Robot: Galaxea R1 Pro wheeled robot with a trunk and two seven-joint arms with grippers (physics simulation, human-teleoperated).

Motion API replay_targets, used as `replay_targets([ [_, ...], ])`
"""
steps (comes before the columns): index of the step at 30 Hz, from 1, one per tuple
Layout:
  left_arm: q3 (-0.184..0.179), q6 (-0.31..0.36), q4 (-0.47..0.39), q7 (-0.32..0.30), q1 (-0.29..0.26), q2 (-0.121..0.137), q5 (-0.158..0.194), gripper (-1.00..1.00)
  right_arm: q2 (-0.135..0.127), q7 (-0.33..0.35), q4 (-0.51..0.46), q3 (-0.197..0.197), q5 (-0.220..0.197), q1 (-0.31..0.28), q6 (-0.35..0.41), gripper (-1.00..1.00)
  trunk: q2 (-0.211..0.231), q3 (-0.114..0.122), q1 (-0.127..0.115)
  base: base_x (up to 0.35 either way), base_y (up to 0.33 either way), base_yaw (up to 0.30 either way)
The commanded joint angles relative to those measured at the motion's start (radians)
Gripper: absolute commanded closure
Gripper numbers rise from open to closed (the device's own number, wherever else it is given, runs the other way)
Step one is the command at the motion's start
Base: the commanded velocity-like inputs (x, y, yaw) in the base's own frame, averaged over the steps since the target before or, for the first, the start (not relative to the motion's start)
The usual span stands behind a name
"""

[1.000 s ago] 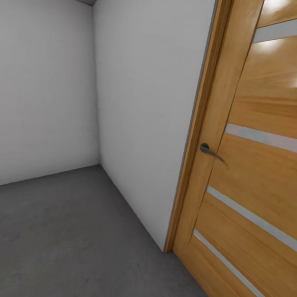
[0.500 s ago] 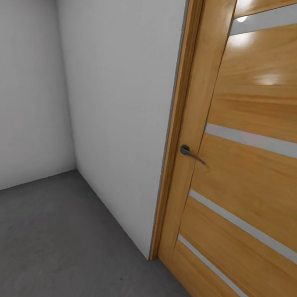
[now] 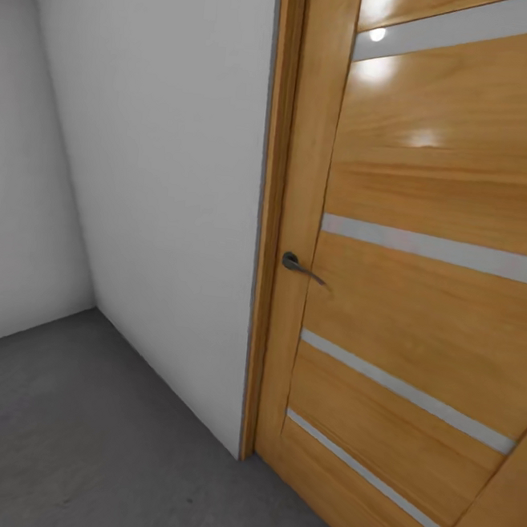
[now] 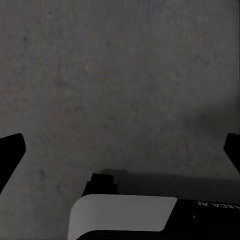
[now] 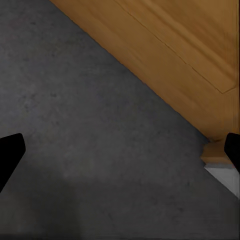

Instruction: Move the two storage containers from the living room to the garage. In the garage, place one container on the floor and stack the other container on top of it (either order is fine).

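The storage containers are out of view. I stand in the garage on the dark grey concrete floor (image 3: 77, 439), facing a white wall (image 3: 158, 189) and a wooden door (image 3: 422, 295). My left gripper (image 4: 120, 150) hangs open over bare concrete, its black fingertips (image 4: 10, 150) wide apart with nothing between them. My right gripper (image 5: 120, 150) is also open and empty, above the floor (image 5: 90, 130) near the foot of the door (image 5: 170, 55).
The honey-coloured door with pale horizontal stripes and a dark lever handle (image 3: 296, 263) stands close on the right. Its frame (image 3: 272, 216) meets the white wall, which runs back to a corner at the left. A white and black part of my own body (image 4: 125, 215) lies below the left gripper.
The head view has swung to the right: door, handle and wall corner have all shifted left in the picture. This is camera motion, not motion of the things.
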Motion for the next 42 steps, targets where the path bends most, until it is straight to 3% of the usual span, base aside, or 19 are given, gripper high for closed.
replay_targets([
  [1,0.003,0.007,-0.004,0.001,0.001,-0.001,0.000,-1.00,0.000,0.000,0.001,0.001,0.007,-0.001,-0.003,-1.00,-0.001,-0.001,0.000,0.000,0.000,-0.278],
  [21,0.003,0.006,-0.004,0.001,0.001,-0.001,0.000,-1.00,0.000,0.000,0.001,0.000,0.007,-0.001,-0.003,-1.00,-0.001,-0.001,0.000,0.028,0.206,-0.278],
  [42,0.003,0.006,-0.004,0.001,0.001,0.000,0.000,-1.00,0.000,0.000,0.001,0.000,0.007,-0.001,-0.003,-1.00,-0.001,-0.001,0.000,0.197,0.155,-0.278],
])
